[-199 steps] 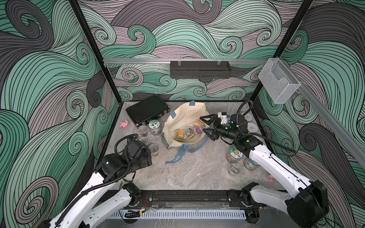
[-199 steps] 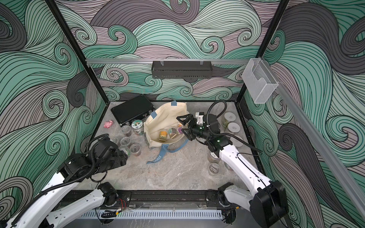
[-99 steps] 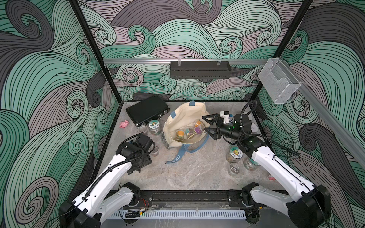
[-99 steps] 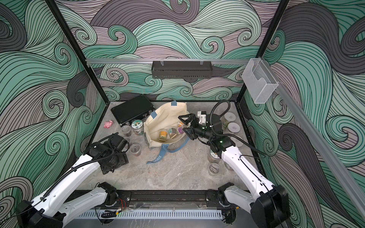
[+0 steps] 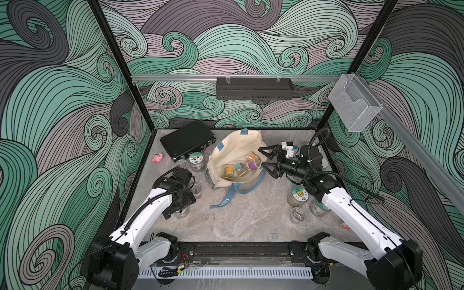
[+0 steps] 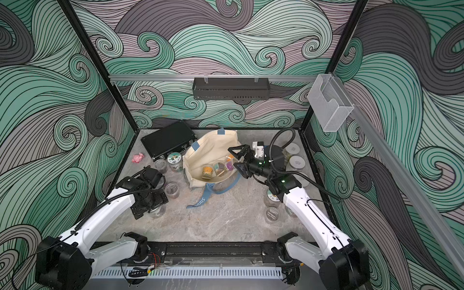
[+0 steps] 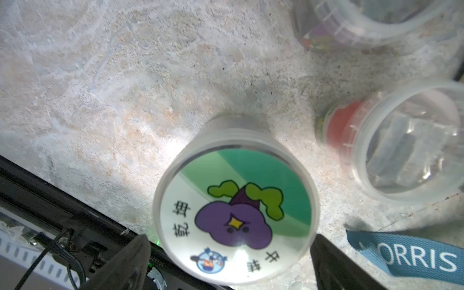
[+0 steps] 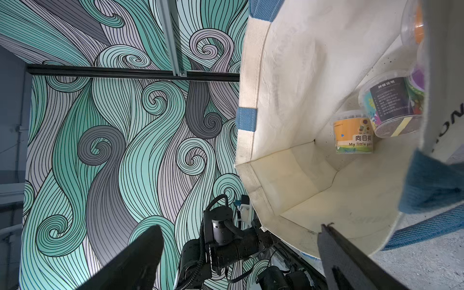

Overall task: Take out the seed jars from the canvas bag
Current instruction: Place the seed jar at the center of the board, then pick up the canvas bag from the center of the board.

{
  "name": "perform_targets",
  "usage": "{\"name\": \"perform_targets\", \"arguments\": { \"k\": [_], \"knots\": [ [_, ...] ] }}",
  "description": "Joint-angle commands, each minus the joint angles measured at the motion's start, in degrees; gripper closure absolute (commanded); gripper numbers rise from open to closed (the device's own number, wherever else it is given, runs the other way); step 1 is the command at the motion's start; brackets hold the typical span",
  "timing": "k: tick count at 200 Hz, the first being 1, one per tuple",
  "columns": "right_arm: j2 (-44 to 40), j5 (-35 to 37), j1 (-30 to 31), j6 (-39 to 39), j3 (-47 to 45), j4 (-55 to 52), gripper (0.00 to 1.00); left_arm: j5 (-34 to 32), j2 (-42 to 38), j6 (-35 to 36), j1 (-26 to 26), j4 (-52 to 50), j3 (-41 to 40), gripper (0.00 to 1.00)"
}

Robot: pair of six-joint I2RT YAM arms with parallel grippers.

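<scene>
Both hands gape wide: left hand (image 7: 231,239) points down astride a clear, purple-sticker-lidded jar (image 7: 236,218); right hand (image 5: 261,157) reaches level at the mouth of the cream canvas bag (image 5: 233,145).

Top views high, frontal, downward; wrist views close; all share canvas bag (image 5: 233,148)

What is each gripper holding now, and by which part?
Nothing. The left gripper is open over the sticker-lid jar standing on the table; the right gripper is open at the canvas bag.
</scene>
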Motion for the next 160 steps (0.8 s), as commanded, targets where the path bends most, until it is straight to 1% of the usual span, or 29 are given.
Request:
{"name": "perform_targets", "arguments": {
  "k": [1, 34, 60, 73, 85, 94, 100, 111, 124, 143, 160],
  "knots": [
    [-0.63, -0.73, -0.37, -0.78, -0.71, -0.14, 0.01, -1.43, -1.9, 0.42, 0.7, -2.98, 3.25, 0.01],
    [0.02, -1.13, -0.42, -1.1, -0.47, 0.5, 0.01, -2.02, -4.5, 2.8, 0.37, -11.44, 11.62, 0.01],
    [1.08, -1.76, -0.33, -2.62, 1.13, -0.14, 0.01, -2.43, -7.97, 8.42, -0.41, -12.54, 18.22, 0.02],
    [1.69, -2.09, -0.33, -3.6, 2.08, -0.53, 0.01, -1.09, -8.85, 12.91, -1.08, -10.77, 22.06, 0.01],
    [2.3, -2.14, -0.33, -4.63, 3.01, -1.19, 0.01, 0.61, -9.13, 17.63, -2.14, -5.93, 24.73, 0.02],
    [2.87, -2.16, -0.24, -5.28, 3.75, -1.65, 0.01, 0.67, -8.85, 20.43, -2.66, -1.37, 26.0, 0.01],
    [3.24, -2.31, -0.24, -5.49, 4.12, -1.78, 0.01, 2.11, -8.25, 22.96, -2.74, 1.55, 26.85, 0.02],
    [3.89, -2.89, -0.13, -5.93, 4.98, -2.02, 0.01, 4.41, -5.72, 26.56, -2.72, 5.58, 29.33, 0.02],
    [4.07, -3.19, 0.02, -7.17, 6.11, -3.62, 0.01, 8.4, -0.38, 30.91, -2.73, 8.58, 33.23, 0.02],
    [3.39, -2.88, 0.29, -9.9, 7.45, -7.13, 0.01, 14.66, 9.64, 35.98, -2.8, 9.61, 41.07, 0.01],
    [2.59, -2.63, 0.29, -12.19, 8.12, -10.19, 0.01, 17.11, 17.59, 39.49, -2.92, 9.28, 48.14, 0.02]
  ]
}}
